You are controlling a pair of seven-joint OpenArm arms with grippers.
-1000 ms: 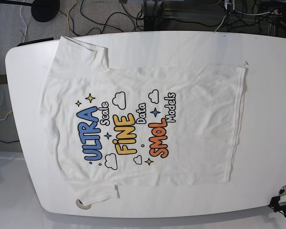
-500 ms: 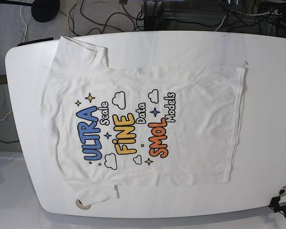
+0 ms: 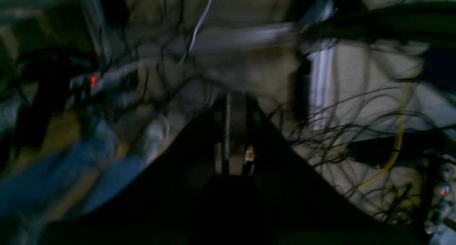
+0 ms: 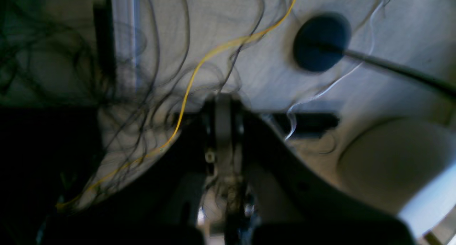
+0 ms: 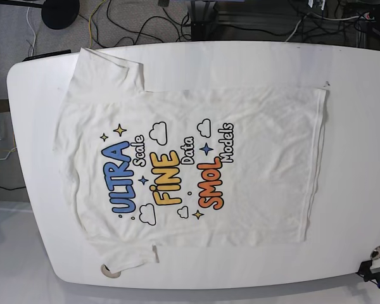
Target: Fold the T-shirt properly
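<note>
while t-shirt [image 5: 190, 168] lies flat print-up, left gripper [image 3: 233, 106] fingers pressed together, right gripper [image 4: 222, 106] likewise

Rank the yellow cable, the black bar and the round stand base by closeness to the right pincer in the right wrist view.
1. yellow cable: passes just left of the right pincer.
2. black bar: to its right, level with the tip.
3. round stand base: upper right, farthest.
This order goes by position in the picture; the view is blurred and true depth is unclear.
</note>
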